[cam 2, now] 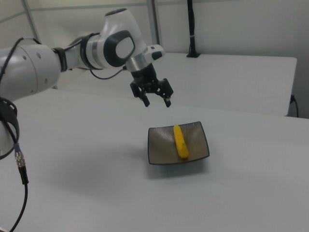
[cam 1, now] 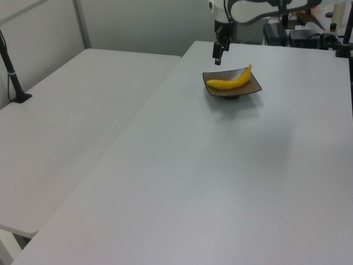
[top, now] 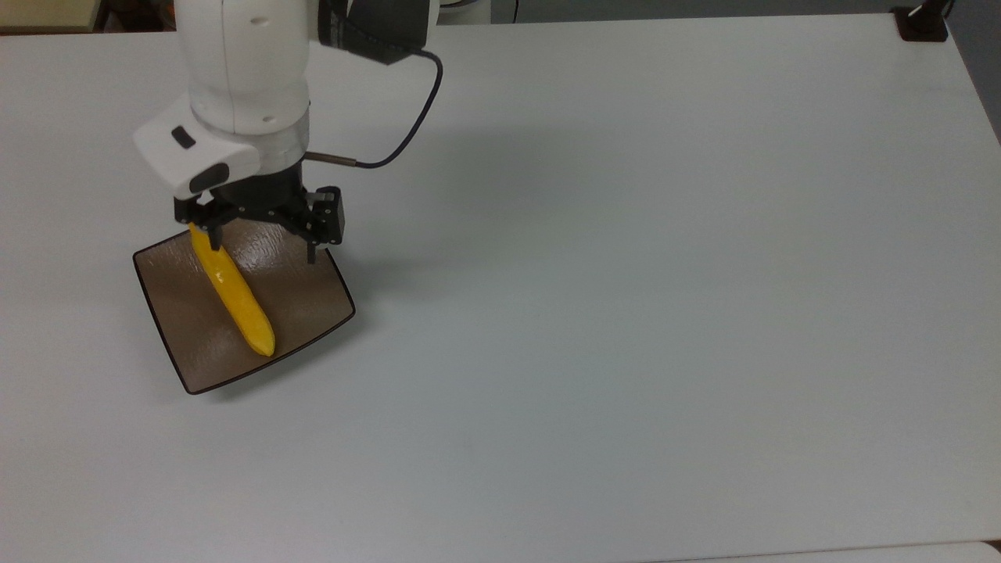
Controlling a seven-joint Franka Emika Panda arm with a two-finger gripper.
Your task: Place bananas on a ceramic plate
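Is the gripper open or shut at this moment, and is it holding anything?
Open and empty. The gripper hangs above the ceramic plate with fingers spread apart, while the banana lies free on the plate.
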